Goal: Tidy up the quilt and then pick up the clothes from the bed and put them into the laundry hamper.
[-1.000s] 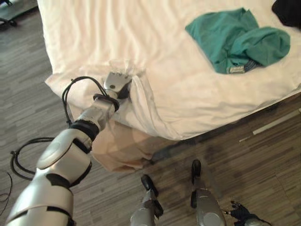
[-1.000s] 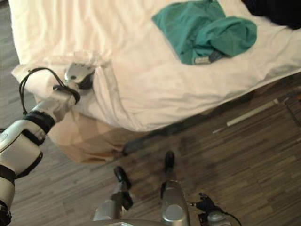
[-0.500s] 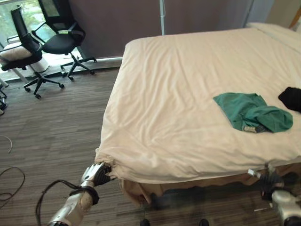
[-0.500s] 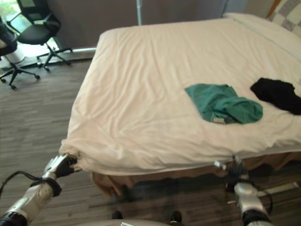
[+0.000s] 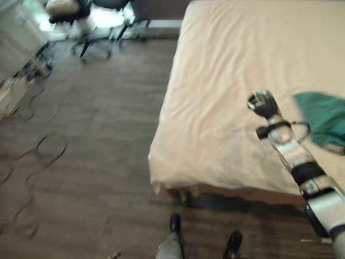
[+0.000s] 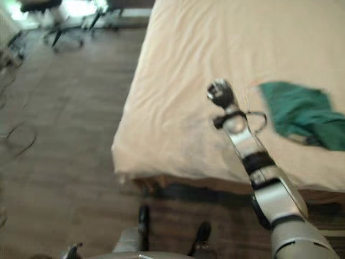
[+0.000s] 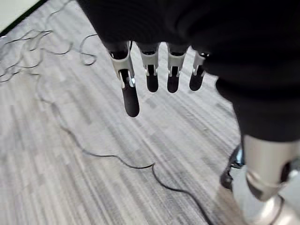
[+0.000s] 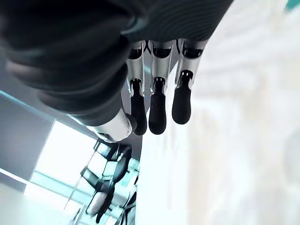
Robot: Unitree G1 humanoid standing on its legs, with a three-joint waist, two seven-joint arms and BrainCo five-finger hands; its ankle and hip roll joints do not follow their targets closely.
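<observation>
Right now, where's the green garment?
In the eye views, the green garment lies on the quilt at the right, just beyond the raised right hand.

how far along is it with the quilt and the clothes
The quilt lies fairly smooth over the bed, so tidying looks about done. In hand: nothing. The right hand hovers over the quilt beside the green garment, fingers curling closed; the left hand hangs open over the floor. Left: the garment is not yet picked up or put in a hamper.

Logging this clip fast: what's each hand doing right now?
Left hand: open, fingers straight, holding nothing, above the floor.
Right hand: half closed and closing, holding nothing, over the quilt beside the green garment.
</observation>
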